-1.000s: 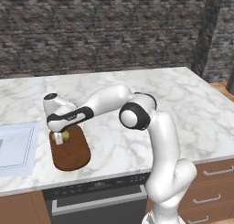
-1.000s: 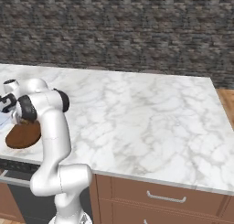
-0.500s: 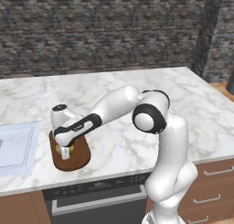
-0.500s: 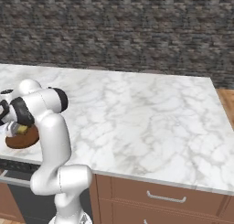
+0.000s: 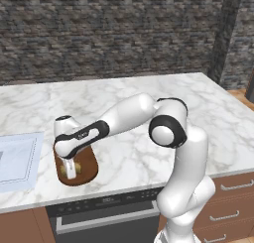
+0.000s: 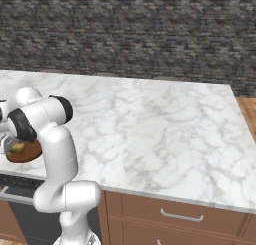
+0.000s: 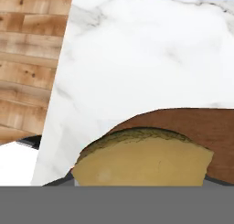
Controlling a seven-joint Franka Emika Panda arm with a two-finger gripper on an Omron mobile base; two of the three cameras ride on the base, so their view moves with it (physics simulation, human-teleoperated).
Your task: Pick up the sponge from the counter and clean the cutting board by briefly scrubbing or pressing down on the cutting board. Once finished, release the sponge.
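Sponge first: the small yellow-tan blocky sponge (image 7: 141, 161) bulks up at the bottom of the hand view, its near face smooth and pale, its top edge a rough, darker brownish crust, its lower part cut off. Behind it lies the flat dark brown cutting board (image 7: 201, 127), plain and matte, with a rounded end. From the left base view the two-finger gripper (image 5: 68, 168) stands over that board (image 5: 87, 168) with the sponge (image 5: 66, 164) clamped between its fingers, low over the wood; whether it presses on the surface I cannot tell. In the right base view the board (image 6: 27, 153) and sponge (image 6: 18, 147) are partly hidden by the arm. Around them spreads the white marble counter with grey veining (image 5: 149, 103). A pale bluish-white rectangular panel (image 5: 17, 160) lies just beside the board, cut off at the frame edge. Farthest back rises a rough dark stone wall (image 5: 109, 33)
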